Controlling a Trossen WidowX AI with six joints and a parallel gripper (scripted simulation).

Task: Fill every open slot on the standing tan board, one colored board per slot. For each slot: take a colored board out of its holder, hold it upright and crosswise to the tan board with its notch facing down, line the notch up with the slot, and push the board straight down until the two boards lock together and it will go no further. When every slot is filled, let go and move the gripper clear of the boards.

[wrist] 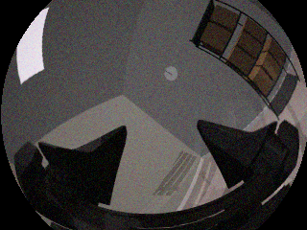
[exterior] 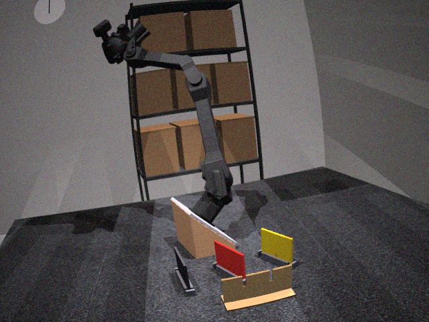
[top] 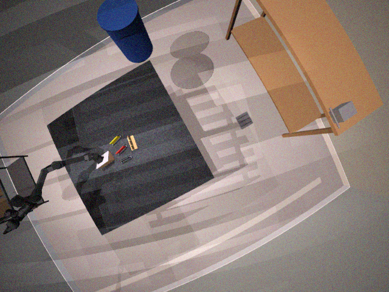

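Only wrist cam shows pincer [top: 6, 227] [exterior: 145, 31] [wrist: 163, 126] wide open, w/ nothing held; top shows mat [top: 135, 103].

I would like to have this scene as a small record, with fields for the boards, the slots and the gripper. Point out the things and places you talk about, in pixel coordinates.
tan board [top: 132, 143] [exterior: 256, 288]: standing
open slots: two, in its top edge
red board [top: 121, 149] [exterior: 229, 259]: upright in holder
yellow board [top: 115, 139] [exterior: 276, 245]: upright in holder
black board [top: 126, 159] [exterior: 181, 266]: upright in holder
gripper [wrist: 163, 126]: open, nothing between fingers, raised away from boards

A dark surface [top: 125, 103] [exterior: 339, 277] bears the tan board [top: 134, 143] [exterior: 258, 287], red board [top: 120, 149] [exterior: 229, 259], yellow board [top: 115, 140] [exterior: 277, 245], black board [top: 126, 159] [exterior: 181, 265], their holders [exterior: 189, 292] and a white-topped block [top: 109, 160] [exterior: 194, 235].
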